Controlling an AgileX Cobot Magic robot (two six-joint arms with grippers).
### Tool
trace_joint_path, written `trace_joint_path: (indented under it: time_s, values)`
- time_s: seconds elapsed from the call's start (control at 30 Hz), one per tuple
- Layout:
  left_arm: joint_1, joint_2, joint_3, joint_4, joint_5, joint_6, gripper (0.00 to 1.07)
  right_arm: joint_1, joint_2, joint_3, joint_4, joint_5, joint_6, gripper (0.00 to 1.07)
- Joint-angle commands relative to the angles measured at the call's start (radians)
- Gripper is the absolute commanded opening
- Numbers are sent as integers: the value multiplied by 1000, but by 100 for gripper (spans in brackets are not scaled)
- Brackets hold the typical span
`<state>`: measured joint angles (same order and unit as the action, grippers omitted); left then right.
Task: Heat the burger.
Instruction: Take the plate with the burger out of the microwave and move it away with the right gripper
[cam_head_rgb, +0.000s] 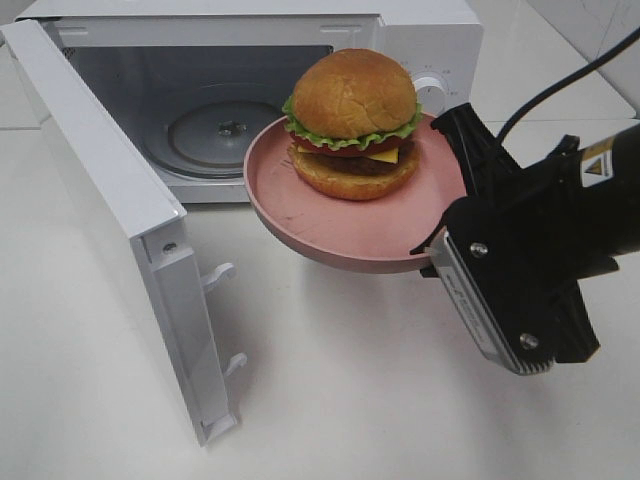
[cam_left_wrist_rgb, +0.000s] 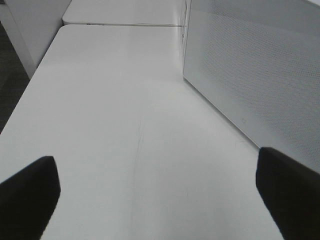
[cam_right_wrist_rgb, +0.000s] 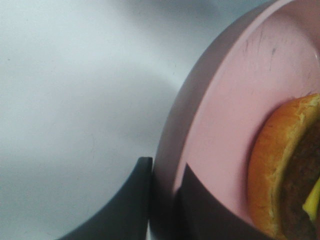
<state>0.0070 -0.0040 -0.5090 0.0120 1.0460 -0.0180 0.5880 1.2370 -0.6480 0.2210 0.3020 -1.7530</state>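
Lab bench: microwave, white tabletop

The high camera looks down from in front onto the white table and into the open microwave, with the right arm close below it. The left wrist camera sits low, facing along the bare table beside the microwave door. The right wrist camera is pressed right up to the pink plate and burger, which the high view also takes in.
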Motion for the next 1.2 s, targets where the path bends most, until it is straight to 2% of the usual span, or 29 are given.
trace_joint_path:
  time_s: [0.03, 0.27, 0.5, 0.7, 1.0, 1.1, 1.13, 1.2]
  values:
    - [4, -23, 4, -2, -8, -1, 100, -2, -78, 35, -1, -53, 26, 2]
    - [4, -23, 4, -2, -8, -1, 100, -2, -221, 115, -59, 9, 104, 2]
    - [4, -23, 4, -2, -8, -1, 100, -2, -384, 190, -237, 142, 290, 2]
    - [4, -23, 4, -2, -8, -1, 100, -2, -484, 219, -324, 221, 421, 2]
    - [4, -23, 4, -2, -8, -1, 100, -2, -553, 245, -421, 297, 578, 2]
    - [4, -23, 4, -2, -8, -1, 100, -2, -552, 245, -522, 310, 694, 2]
    - [4, -23, 4, -2, -8, -1, 100, -2, -552, 245, -522, 310, 694, 2]
    - [4, -23, 4, -2, -8, -1, 100, -2, -552, 245, -611, 315, 791, 2]
